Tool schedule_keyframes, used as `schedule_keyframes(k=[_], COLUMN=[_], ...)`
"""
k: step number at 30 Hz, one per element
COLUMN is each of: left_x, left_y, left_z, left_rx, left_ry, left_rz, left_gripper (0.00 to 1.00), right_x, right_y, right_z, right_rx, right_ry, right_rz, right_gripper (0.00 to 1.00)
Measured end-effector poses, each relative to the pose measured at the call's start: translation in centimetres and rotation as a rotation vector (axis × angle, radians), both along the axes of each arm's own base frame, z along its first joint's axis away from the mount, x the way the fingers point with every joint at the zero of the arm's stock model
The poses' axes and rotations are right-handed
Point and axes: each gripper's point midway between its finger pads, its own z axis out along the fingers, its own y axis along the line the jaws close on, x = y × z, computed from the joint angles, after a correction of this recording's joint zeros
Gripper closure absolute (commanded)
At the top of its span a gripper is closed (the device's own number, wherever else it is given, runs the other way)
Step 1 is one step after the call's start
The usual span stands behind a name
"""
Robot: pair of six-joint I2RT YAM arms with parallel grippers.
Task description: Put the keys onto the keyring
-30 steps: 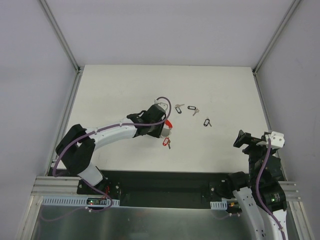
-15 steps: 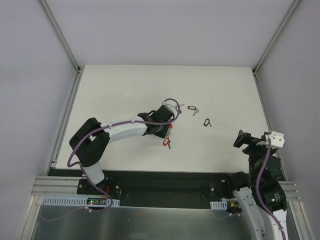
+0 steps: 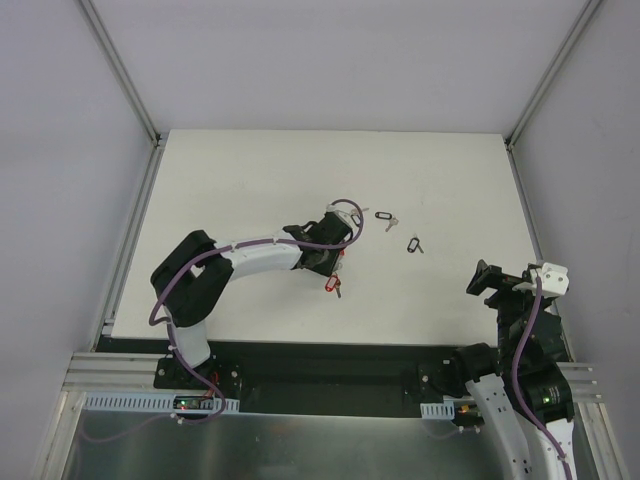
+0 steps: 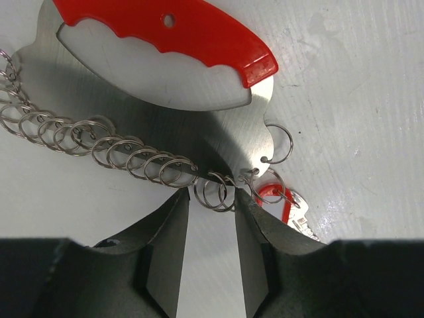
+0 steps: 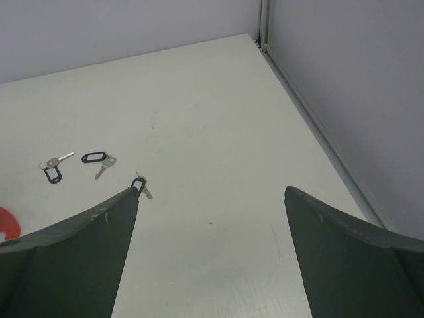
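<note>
Keyring lies flat on the table, about mid-way across, right under the L gripper. It looks light: a hard red grip, a thin steel plate, then a row of little wire rings, each through its own hole in the plate's edge. Best hold is likely the stiff plate, not the loose rings. L fingers sit close on both sides of one small ring; can't tell if they squeeze it yet. Red-tag key lies at the plate's corner; hooked or not, can't tell. Three black-tag keys lie apart. They're tiny & flat, so hard to pick up. R gripper is spread wide, holding nothing. Nothing seems to block its way to them.
</note>
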Motion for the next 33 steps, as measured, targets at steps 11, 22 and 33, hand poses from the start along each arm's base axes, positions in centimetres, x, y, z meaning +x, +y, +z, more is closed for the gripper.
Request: schedule_keyframes(k=[11,22,33], left_x=[1.3,2.7,0.9], left_y=[1.5,3.1,4.4], left_z=[0.2,0.4,3.1], left_rx=[0.068,0.1,0.056], left_ry=[-0.07,-0.097,-0.135], left_rz=[0.047,0.094,0.015], left_gripper=[0.73,0.65,0.64], right_x=[0.0,0.0,0.0], right_y=[0.0,0.0,0.0], right_z=[0.0,0.0,0.0], right_rx=[0.0,0.0,0.0], right_ry=[0.0,0.0,0.0], right_rz=[0.0,0.0,0.002], right_gripper=[0.04,0.04,0.04])
